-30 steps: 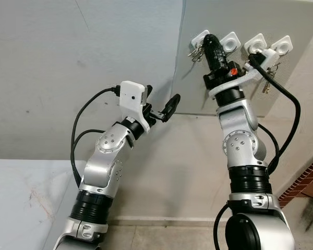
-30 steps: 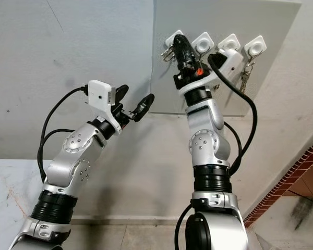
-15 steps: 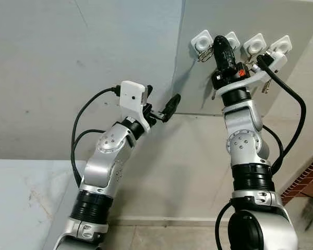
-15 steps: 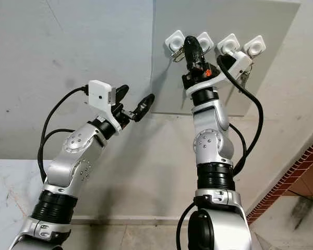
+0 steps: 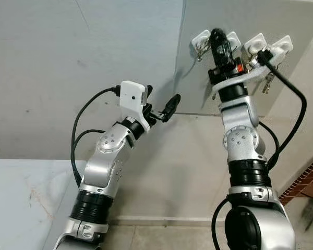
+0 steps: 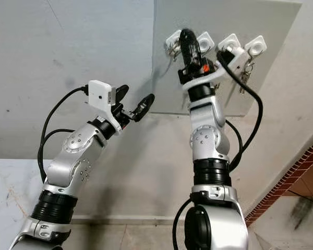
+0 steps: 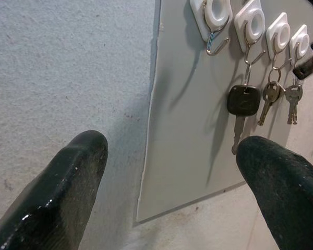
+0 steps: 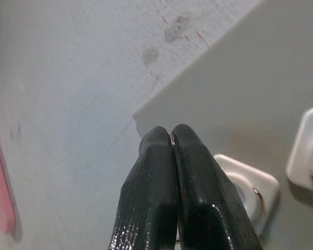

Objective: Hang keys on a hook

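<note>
The left gripper (image 5: 159,107) is raised in front of the bare wall, short of the grey board (image 5: 198,78), with its two black fingers (image 7: 57,198) spread wide and nothing between them. In the left wrist view, the board's first hook (image 7: 217,31) is bare, and the three after it carry a black-headed key (image 7: 242,104) and two plain metal keys (image 7: 271,96).

Further right, the right gripper (image 5: 217,37) reaches up to the top of the board, its fingers pressed together at the leftmost white hook mount (image 5: 201,37). A small bunch of keys (image 5: 200,48) dangles beside the fingertips, just under that mount; a thin sliver of metal shows between the pads in the right wrist view, so the gripper seems to pinch the ring.

The bunch looks light, stiff and loose-jointed: the keys will probably swing and clink, and smooth metal may slip in the pads. The ring is the sensible place to hold, leaving its loop free for the hook.

The left wrist view shows the hook's tip bare, so the ring has not caught on it yet. The last key (image 5: 267,83) on the right is partly hidden behind the wrist cable (image 5: 292,104).
</note>
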You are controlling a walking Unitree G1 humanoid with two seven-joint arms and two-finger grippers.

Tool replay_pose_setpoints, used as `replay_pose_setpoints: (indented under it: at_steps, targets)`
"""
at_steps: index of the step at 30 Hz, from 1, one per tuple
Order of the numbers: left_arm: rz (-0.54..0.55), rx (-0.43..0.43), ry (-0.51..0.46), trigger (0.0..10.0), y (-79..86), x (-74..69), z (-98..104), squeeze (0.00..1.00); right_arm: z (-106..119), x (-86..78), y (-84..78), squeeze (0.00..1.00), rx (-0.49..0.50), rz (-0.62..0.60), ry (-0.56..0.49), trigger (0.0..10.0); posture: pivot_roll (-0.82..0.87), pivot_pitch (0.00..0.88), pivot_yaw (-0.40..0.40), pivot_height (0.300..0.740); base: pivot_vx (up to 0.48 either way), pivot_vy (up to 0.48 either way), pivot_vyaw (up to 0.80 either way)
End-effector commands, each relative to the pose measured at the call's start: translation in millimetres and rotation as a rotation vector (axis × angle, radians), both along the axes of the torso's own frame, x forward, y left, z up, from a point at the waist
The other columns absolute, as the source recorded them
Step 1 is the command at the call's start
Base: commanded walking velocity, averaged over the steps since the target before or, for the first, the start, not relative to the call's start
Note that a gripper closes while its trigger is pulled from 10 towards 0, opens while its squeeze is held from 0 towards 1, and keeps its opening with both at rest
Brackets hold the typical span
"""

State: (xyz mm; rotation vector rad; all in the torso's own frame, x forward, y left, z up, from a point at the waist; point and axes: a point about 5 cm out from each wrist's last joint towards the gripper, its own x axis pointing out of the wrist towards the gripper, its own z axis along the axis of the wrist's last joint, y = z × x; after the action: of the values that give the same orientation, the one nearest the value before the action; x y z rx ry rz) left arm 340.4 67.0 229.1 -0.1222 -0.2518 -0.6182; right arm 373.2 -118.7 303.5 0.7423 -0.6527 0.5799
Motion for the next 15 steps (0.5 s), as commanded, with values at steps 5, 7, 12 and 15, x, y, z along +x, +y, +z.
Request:
replay_pose_setpoints:
  at_steps: [5,7,12,15]
  targets:
    - [-0.003,-0.003,-0.012,10.0,-0.9,-2.0,2.4,0.0,4.6,5.5,-4.4,0.0,0.004,-0.021,-0.01,10.0,0.03,0.0,-0.034,0.74,0.0,0.0,0.0]
    - [-0.003,-0.003,-0.012,10.0,-1.2,-2.3,2.7,0.0,2.0,8.1,-4.9,0.0,0.001,-0.028,0.008,10.0,0.03,0.0,-0.037,0.74,0.0,0.0,0.0]
    - [-0.003,-0.006,-0.013,10.0,-1.2,-2.9,2.6,0.0,-4.9,11.8,-4.4,0.0,-0.004,-0.032,0.04,10.0,0.03,0.0,-0.038,0.74,0.0,0.0,0.0]
    - [-0.003,-0.005,-0.013,10.0,-1.3,-3.1,2.6,0.0,-6.9,12.9,-4.4,0.0,-0.003,-0.032,0.047,10.0,0.03,0.0,-0.038,0.74,0.0,0.0,0.0]
